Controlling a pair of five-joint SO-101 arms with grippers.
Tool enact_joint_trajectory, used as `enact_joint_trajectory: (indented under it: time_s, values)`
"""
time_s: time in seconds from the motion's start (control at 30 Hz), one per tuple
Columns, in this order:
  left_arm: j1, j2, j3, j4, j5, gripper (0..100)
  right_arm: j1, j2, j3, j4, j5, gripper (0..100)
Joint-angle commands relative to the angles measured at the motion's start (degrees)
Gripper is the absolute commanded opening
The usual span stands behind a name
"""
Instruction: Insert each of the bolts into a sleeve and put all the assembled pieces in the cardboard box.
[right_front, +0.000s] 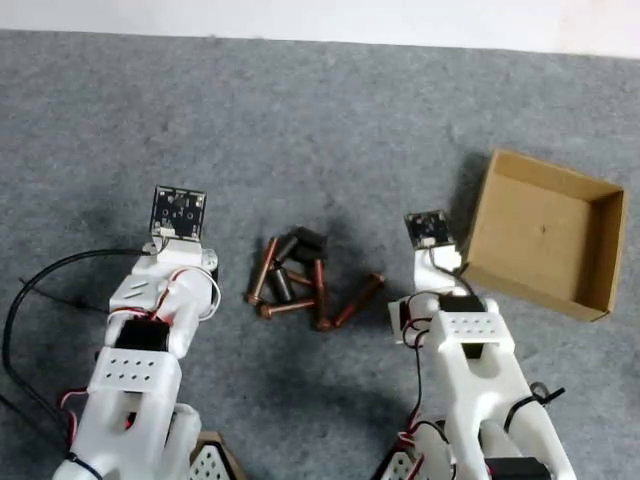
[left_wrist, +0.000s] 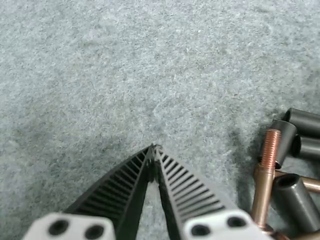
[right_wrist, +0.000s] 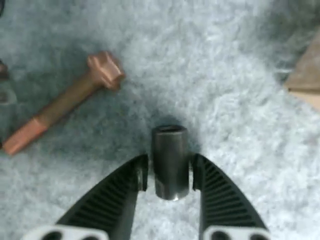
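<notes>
Several copper bolts (right_front: 319, 292) and dark sleeves (right_front: 281, 284) lie in a loose pile on the grey carpet between the two arms. One bolt (right_wrist: 70, 102) lies apart at the pile's right end, just left of my right gripper (right_wrist: 169, 159). That gripper is partly open around a dark sleeve (right_wrist: 170, 147), with a finger on each side and the sleeve's open end pointing away. My left gripper (left_wrist: 154, 150) is shut on nothing, over bare carpet to the left of the pile's bolts (left_wrist: 265, 170) and sleeves (left_wrist: 295, 197). The cardboard box (right_front: 590, 255) sits at the right.
The box's brown corner (right_wrist: 305, 75) lies close beside the right gripper. The left arm (right_front: 160, 300) and the right arm (right_front: 470, 345) flank the pile. Black cables (right_front: 40, 285) trail at the left edge. Open carpet stretches behind the pile and the box.
</notes>
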Motion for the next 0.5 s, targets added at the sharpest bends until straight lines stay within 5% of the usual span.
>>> enact_joint_trajectory:
  time_s: [0.0,0.47]
  values:
    - [-0.22,-1.36,-0.31,-0.88,-0.44,1,0.48,-1.98,-0.75,-0.13,-0.09,14.4]
    - [-0.22,-1.36,-0.22,-0.97,-0.44,1,-3.47,-1.89,-0.48,-3.21,1.14,14.4]
